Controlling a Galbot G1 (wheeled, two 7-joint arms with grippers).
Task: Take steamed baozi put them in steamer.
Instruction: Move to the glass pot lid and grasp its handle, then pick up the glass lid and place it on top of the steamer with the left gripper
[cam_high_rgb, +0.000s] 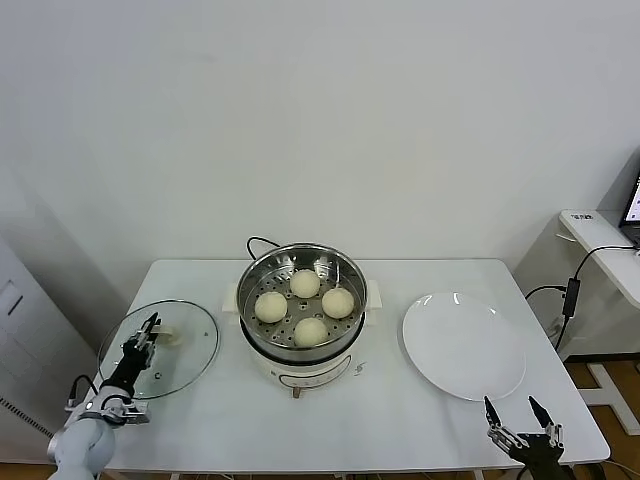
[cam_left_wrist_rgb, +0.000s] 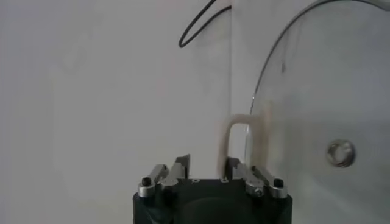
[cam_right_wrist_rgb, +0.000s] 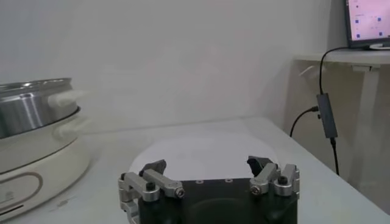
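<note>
1. The left gripper (cam_high_rgb: 148, 330) reaches from 7 o'clock over the glass lid (cam_high_rgb: 190, 350); its fingers (cam_left_wrist_rgb: 233, 167) stand narrow beside the cream handle (cam_left_wrist_rgb: 241, 137), and contact cannot be told.
2. The right gripper (cam_high_rgb: 521, 416) hangs at the table's (cam_high_rgb: 330, 420) 5 o'clock corner, jaws spread, holding nothing.
3. All four steamed baozi (cam_high_rgb: 305, 284) sit inside the steamer (cam_high_rgb: 348, 268) at table centre.
4. The white plate (cam_high_rgb: 464, 345) lies at the steamer's 3 o'clock.

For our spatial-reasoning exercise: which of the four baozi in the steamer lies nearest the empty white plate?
The right-hand baozi, sitting closest to the steamer wall facing the plate.
</note>
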